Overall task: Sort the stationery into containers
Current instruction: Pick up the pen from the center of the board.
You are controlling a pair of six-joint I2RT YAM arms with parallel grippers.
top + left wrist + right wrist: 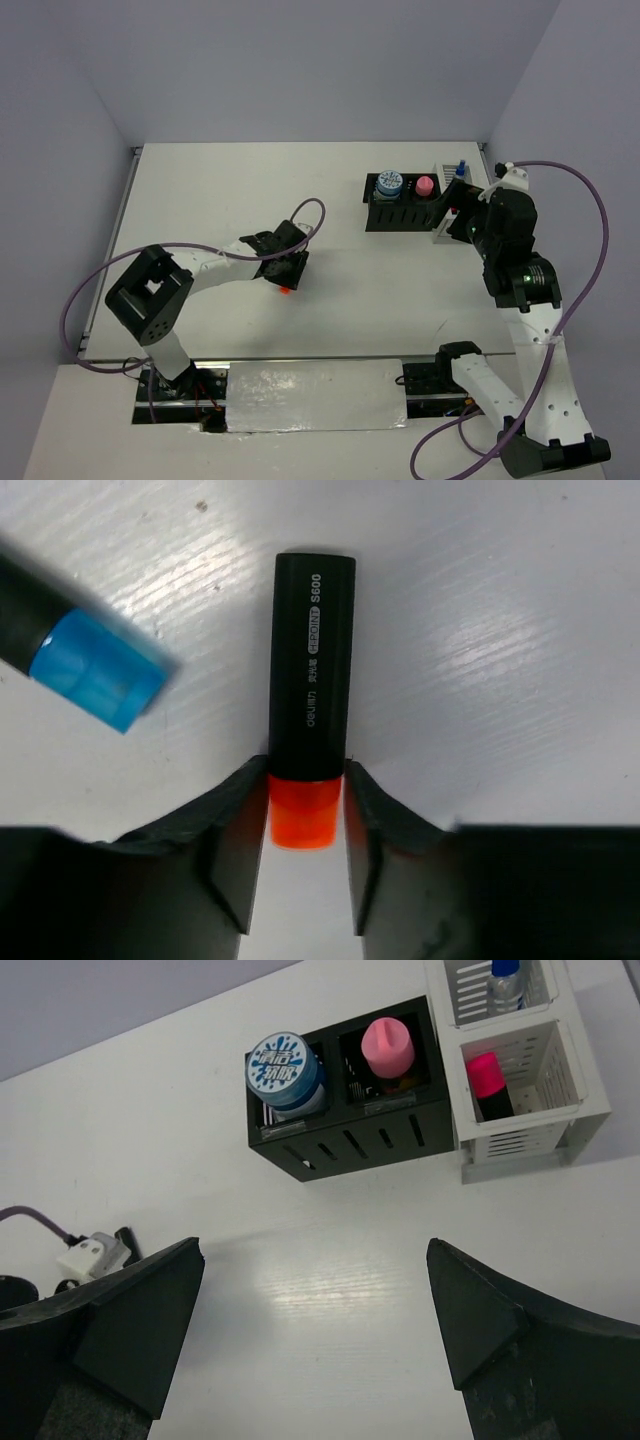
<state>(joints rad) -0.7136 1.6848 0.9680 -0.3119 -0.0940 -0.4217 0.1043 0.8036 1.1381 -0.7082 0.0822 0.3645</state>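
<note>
Orange-capped marker (311, 680) lies flat on the table (500, 630), cap between the left gripper (306, 780) jaws, which sit narrowed flush on both sides; gripped, I'd say, not lifted. Cyan-capped marker (95, 670) lies loose just beside it. Sorted: blue-lidded jar (282, 1065) and pink tube (387, 1045) in the black organiser (340, 1150), pink-capped marker (485, 1075) and blue-capped clear bottle in the white slatted box (530, 1125). Right gripper (315, 1255) gapes wide, empty.

Black-and-white jointed arms (210, 262), purple cables (606, 225), black wedge fingers (130, 1310)
</note>
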